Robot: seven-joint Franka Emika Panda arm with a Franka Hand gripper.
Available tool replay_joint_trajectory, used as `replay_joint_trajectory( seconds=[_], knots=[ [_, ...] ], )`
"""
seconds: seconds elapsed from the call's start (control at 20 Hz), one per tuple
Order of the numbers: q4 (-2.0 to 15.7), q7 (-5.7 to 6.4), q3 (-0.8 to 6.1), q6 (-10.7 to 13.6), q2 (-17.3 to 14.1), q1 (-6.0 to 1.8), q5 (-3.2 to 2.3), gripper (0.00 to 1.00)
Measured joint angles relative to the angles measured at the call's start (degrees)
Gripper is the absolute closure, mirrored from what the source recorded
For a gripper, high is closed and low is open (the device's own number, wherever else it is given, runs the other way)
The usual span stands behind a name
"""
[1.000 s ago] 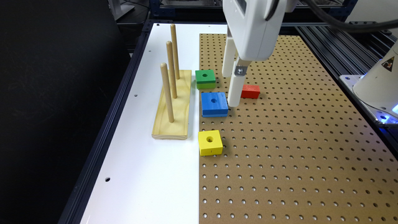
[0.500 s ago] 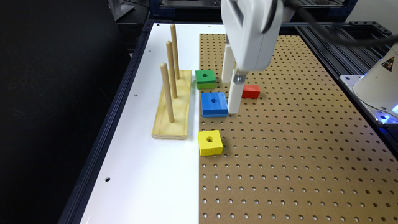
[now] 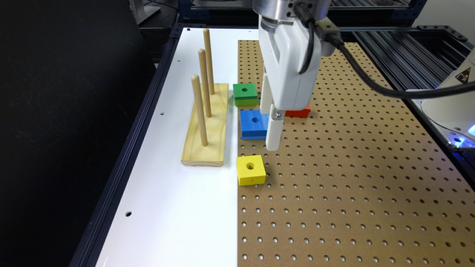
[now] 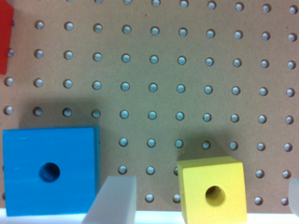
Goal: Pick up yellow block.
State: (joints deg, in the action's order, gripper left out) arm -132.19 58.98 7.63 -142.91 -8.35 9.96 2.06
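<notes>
Claw (image 3: 272, 142) spread apart, above pegboard (image 3: 352, 178), yellow block (image 3: 251, 170) nearby (untouched), beside blue block (image 3: 254, 124)

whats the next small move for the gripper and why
Probably a short shift sideways to centre the jaws over the yellow block, then descend. In the wrist view the jaws stand open with the block off-centre between them, and in the exterior view the gripper hangs beside the blue block, above the pegboard.
</notes>
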Motion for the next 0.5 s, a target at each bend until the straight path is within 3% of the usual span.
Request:
replay_joint_trajectory(
  seconds=[0.5],
  knots=[
    [0.57, 0.62, 0.51, -3.0, -3.8, 0.02, 0.00, 0.00]
  ],
)
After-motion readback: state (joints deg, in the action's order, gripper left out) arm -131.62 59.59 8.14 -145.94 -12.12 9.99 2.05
